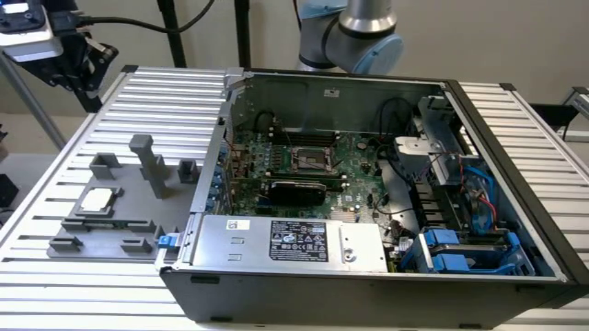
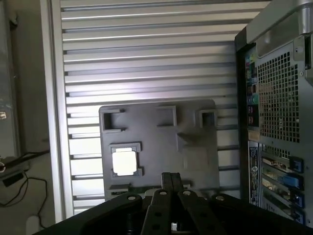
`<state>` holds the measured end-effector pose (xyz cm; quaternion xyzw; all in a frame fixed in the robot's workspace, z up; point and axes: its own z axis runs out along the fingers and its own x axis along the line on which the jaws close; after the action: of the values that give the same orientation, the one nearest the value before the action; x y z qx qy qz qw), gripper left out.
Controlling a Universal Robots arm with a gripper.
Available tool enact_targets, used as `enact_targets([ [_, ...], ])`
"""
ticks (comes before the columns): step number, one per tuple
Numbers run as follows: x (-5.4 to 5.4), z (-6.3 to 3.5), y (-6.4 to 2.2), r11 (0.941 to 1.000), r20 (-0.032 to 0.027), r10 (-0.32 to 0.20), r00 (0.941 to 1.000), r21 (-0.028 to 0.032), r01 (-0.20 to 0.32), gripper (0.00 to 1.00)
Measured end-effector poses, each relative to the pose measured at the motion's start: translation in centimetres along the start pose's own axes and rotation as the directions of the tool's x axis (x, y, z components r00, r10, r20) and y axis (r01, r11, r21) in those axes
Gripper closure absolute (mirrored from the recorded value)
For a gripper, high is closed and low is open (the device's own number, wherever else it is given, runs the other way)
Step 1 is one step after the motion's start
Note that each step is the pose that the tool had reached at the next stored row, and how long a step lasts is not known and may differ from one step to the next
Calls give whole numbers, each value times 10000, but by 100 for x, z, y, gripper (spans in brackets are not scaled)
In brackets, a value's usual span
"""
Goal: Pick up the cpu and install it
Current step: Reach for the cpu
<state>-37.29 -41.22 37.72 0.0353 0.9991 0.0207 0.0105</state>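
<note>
The chip [image 2: 124, 161] lies flat, shiny face up, in the gray tray's [image 2: 195, 156] square pocket, just ahead of the gripper [image 2: 171, 177], whose fingers are pressed together and empty.

A robotics lab is indicated: a ribbed aluminium table [image 1: 65, 165] is fitted with a grey fixture plate [image 1: 134, 207] at 9 o'clock, an opened computer case [image 1: 322, 296] is laid at the centre, and a robot arm [image 1: 354, 31] is mounted at 12 o'clock.

Silver-grey arm [image 1: 363, 24] with pale-blue joint caps and black end effector [image 2: 171, 182].
</note>
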Motion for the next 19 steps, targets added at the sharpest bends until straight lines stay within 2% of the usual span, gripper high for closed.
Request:
enact_targets([
  [9,409,89,-61,10000,2,0,10000,23,0,89],
  [10,503,109,-75,10000,2,0,10000,29,0,89],
  [12,606,135,-92,10000,-1,1,10000,33,-1,89],
  [19,616,137,-95,10000,-16,0,10000,47,0,89],
])
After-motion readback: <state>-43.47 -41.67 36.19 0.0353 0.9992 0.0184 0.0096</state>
